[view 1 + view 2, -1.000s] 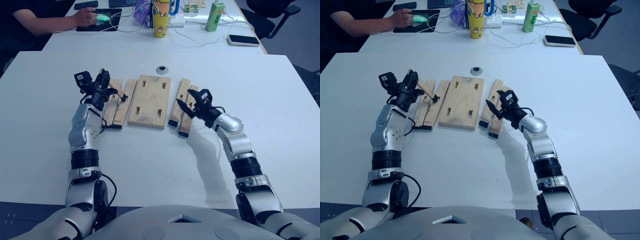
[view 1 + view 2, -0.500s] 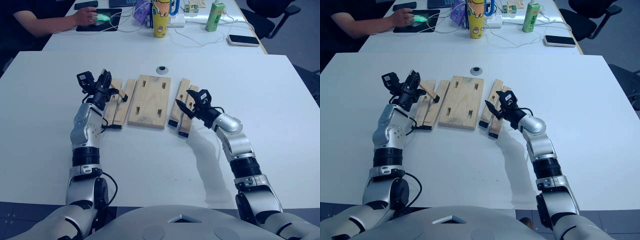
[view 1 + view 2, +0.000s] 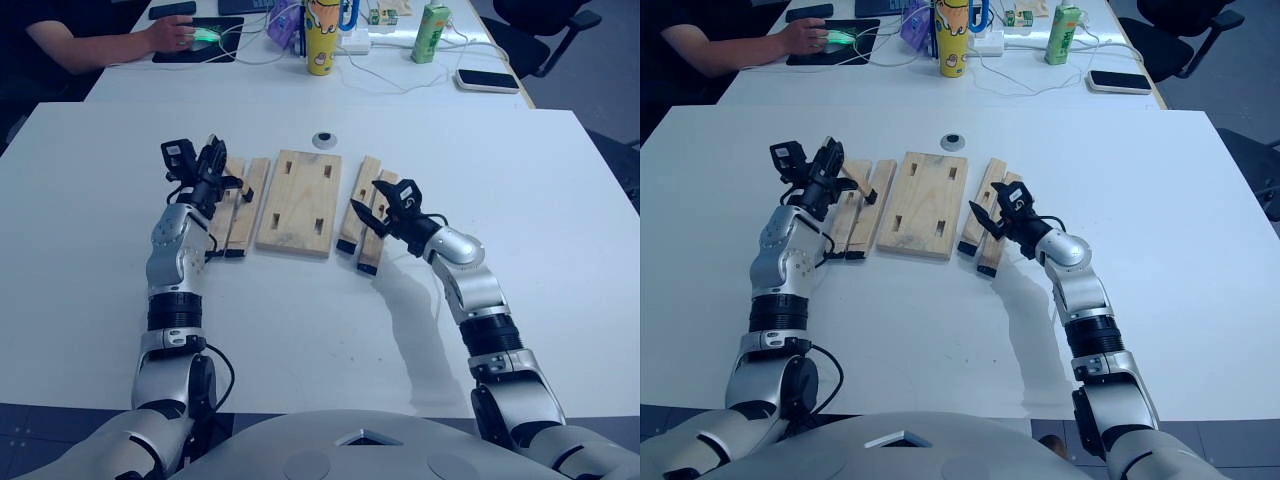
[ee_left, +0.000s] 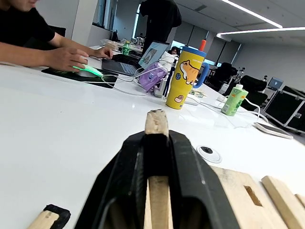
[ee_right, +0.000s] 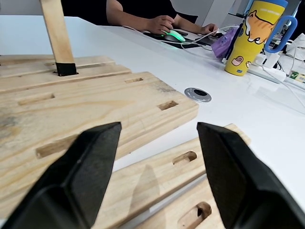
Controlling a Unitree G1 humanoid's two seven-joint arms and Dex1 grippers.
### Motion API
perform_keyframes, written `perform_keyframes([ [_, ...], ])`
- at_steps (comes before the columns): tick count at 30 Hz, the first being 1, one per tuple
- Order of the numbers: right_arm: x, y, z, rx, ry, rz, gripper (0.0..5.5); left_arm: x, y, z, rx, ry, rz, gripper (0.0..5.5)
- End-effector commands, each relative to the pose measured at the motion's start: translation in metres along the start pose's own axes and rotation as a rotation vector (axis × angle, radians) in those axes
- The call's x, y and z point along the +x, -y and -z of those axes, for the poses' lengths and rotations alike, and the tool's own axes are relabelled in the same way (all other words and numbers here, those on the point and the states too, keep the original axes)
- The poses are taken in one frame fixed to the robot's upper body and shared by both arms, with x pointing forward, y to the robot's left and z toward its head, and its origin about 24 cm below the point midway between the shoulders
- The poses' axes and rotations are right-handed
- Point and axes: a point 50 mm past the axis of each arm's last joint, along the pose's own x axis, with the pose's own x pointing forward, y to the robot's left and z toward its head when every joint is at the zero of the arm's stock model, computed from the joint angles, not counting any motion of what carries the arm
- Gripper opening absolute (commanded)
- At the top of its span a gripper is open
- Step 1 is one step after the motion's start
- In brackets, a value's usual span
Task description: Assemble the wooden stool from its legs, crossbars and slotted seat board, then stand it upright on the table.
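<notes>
crossbar (image 4: 156, 125) is clamped in my left gripper (image 3: 210, 170) above the left legs (image 3: 245, 215); board (image 3: 297, 200) lies just right, long axis near-to-far. right gripper (image 3: 368, 198) hangs part open, empty, over right legs (image 3: 368, 252).

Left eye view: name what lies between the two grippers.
In that view, the slotted seat board and one plank lie between left gripper and right gripper.

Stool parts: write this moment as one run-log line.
left claw: shut on crossbar, tilted | right claw: open over right-side legs | seat board: flat on table
</notes>
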Motion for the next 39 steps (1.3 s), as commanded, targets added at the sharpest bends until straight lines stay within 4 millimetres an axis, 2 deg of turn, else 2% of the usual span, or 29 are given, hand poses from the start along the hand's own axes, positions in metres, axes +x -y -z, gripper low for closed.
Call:
perform_keyframes([
  [1,0.003,-0.003,-0.005,-0.024,0.002,-0.016,2.96,-0.018,0.004,0.035,0.034,-0.128,-0.083,0.44],
  [7,0.000,-0.007,-0.002,-0.035,-0.017,-0.032,2.96,-0.035,0.012,0.060,0.087,-0.206,-0.125,0.44],
  [13,0.002,-0.009,-0.004,-0.035,-0.021,-0.041,2.96,-0.034,0.018,0.066,0.135,-0.240,-0.086,0.44],
  [33,0.007,-0.008,-0.003,-0.034,-0.021,-0.029,2.96,-0.010,0.025,0.042,0.134,-0.143,0.004,0.44],
  [34,0.007,-0.008,-0.002,-0.033,-0.021,-0.028,2.96,-0.010,0.026,0.039,0.134,-0.122,0.006,0.82],
  [39,0.007,-0.008,-0.003,-0.018,-0.007,-0.023,2.96,-0.005,0.034,0.016,0.159,-0.005,0.045,1.56],
])
